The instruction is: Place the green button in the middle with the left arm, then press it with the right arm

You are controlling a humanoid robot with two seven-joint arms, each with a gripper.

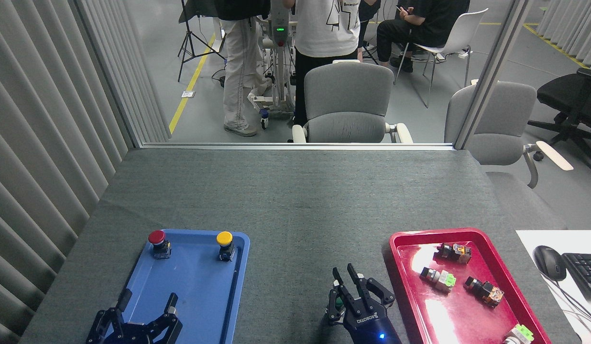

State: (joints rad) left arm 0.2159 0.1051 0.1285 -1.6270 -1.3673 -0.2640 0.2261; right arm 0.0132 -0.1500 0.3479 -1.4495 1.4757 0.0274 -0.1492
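Observation:
The green button (340,302) stands on the grey felt of the middle (295,267), between the two trays. Only a sliver of its green cap shows. My right gripper (351,286) is right over it and hides most of it, with its fingers drawn together and nothing held. Whether the fingers touch the cap is hidden. My left gripper (147,302) hangs at the bottom left over the near end of the blue tray (190,296). It is open and empty, far from the button.
A red-capped button (157,240) and a yellow-capped button (224,242) stand at the blue tray's far end. The red tray (405,267) on the right holds several small switches. A mouse (549,262) and keyboard (585,272) lie at the far right.

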